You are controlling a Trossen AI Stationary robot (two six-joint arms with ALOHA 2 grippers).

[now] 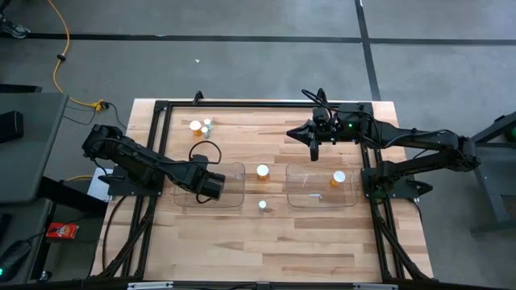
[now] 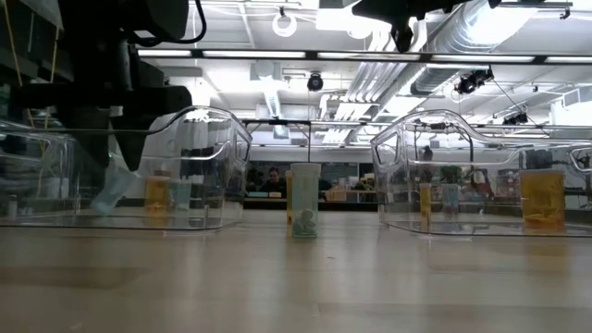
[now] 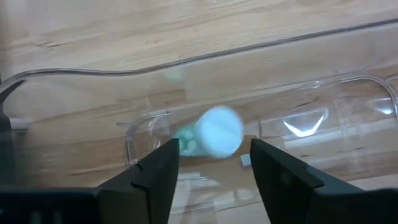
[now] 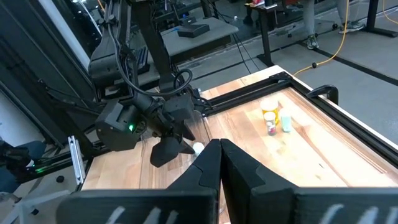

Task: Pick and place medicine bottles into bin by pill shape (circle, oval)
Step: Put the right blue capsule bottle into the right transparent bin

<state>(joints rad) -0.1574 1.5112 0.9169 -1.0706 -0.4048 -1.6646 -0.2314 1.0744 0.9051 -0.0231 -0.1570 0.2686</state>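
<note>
Wooden table point(image 1: 266, 242) with two clear bins; left gripper point(image 1: 211, 184) over the left bin point(image 1: 234, 187), fingers parted, nothing between them.
Pale teal bottle point(image 3: 214, 132) blurred just past the spread left fingers point(image 3: 158, 177), apparently loose inside the left bin. Right bin point(image 1: 310, 189) holds an amber bottle point(image 1: 339, 178). Between the bins: an amber bottle point(image 1: 263, 171) and a pale one point(image 1: 263, 205), both upright. Three more bottles point(image 1: 200, 126) near the far left corner. Right gripper point(image 1: 314, 145) pinched closed, empty, beyond the right bin.
</note>
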